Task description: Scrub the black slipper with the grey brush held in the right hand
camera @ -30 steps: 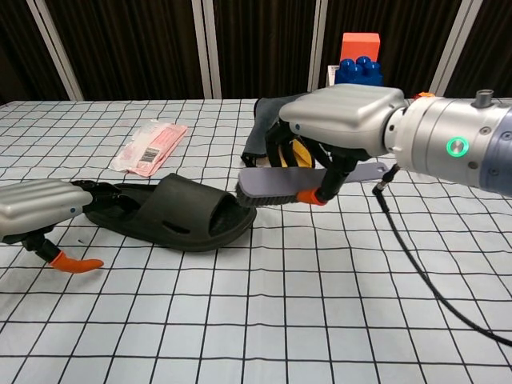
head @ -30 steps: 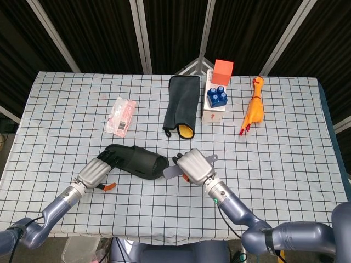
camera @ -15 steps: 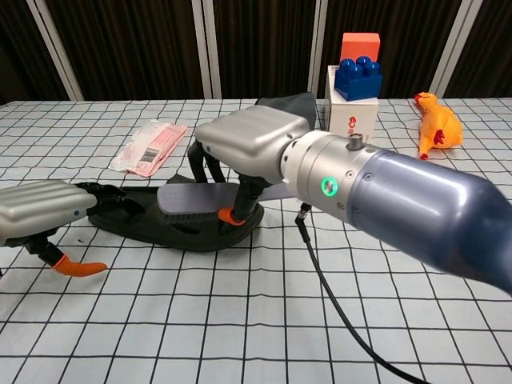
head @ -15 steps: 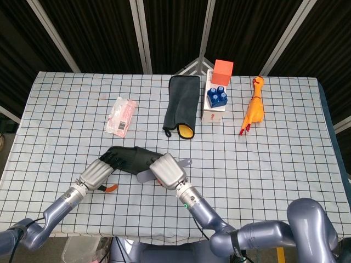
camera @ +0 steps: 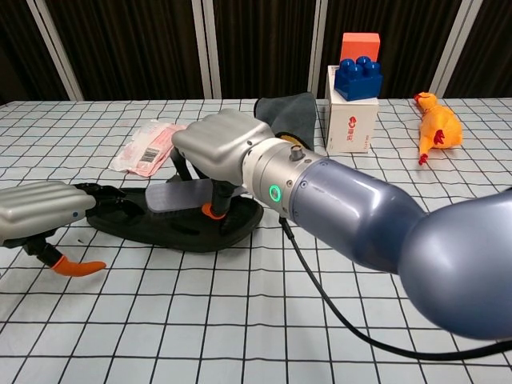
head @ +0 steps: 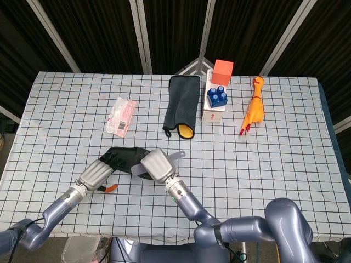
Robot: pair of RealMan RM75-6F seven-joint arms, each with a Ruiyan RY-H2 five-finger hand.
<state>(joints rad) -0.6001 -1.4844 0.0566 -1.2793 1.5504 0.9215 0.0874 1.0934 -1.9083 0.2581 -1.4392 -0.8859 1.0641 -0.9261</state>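
The black slipper (camera: 172, 229) lies on the checked table, near the front left; in the head view the black slipper (head: 122, 158) is largely covered by both hands. My right hand (camera: 218, 150) grips the grey brush (camera: 178, 197) and holds it flat over the slipper's middle, bristles down. In the head view the right hand (head: 154, 165) hides most of the grey brush (head: 175, 155), whose handle sticks out to the right. My left hand (camera: 44, 210) holds the slipper's heel end, fingers on its rim; it shows as left hand (head: 97, 173) from above.
A pink packet (head: 122, 115) lies behind the slipper. A dark towel (head: 182, 104), a white box with blue blocks (head: 215, 100), an orange box (head: 222, 69) and a rubber chicken (head: 254, 108) stand at the back right.
My right hand has swept the brush leftward along the slipper, from its toe end to over its middle. The left hand has stayed on the heel.
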